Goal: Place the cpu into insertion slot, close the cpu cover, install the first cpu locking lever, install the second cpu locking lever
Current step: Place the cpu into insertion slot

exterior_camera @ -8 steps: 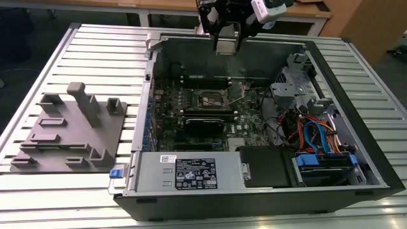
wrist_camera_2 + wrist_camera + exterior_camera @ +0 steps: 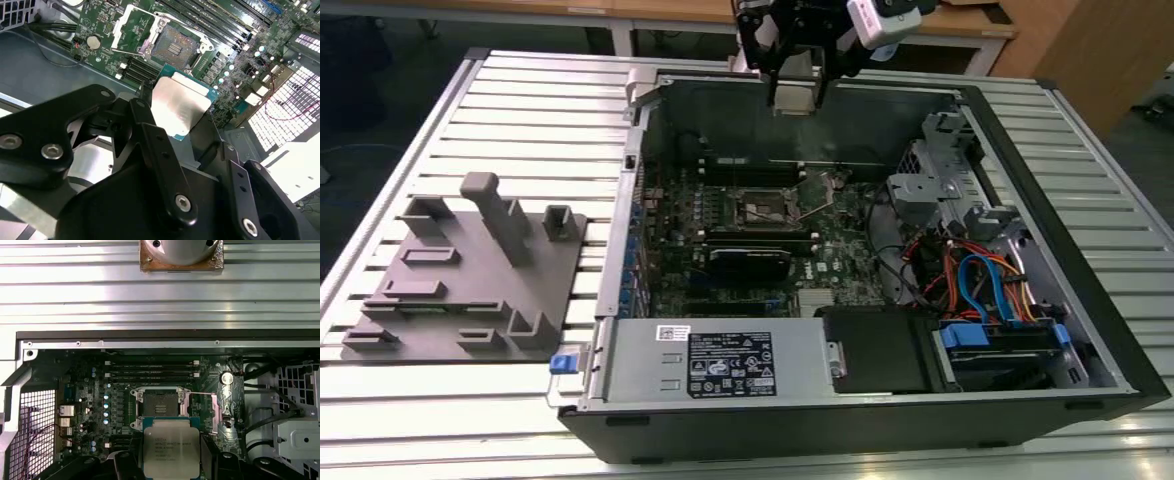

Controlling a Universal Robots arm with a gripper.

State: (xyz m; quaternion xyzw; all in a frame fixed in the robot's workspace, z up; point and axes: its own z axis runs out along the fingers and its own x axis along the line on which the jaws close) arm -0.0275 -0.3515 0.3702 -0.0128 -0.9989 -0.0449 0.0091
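Observation:
My gripper (image 2: 797,92) hangs above the far wall of the open computer case, shut on the cpu (image 2: 180,105), a flat square chip with a silvery top. Both wrist views show the cpu (image 2: 171,452) held between the black fingers (image 2: 150,135), well above the board. The insertion slot (image 2: 761,207) sits on the green board below, its dark centre bare (image 2: 172,46) (image 2: 159,405). Beside it the cpu cover (image 2: 127,30), a thin silver frame, stands swung open. A thin wire lever (image 2: 822,203) sticks up next to the socket.
Long black memory slots (image 2: 150,371) lie just beyond the socket. A black card (image 2: 747,262), the power supply (image 2: 707,362) and a drive cage with coloured cables (image 2: 987,290) fill the rest of the case. A grey fixture plate (image 2: 467,275) lies on the ribbed table at the exterior view's left.

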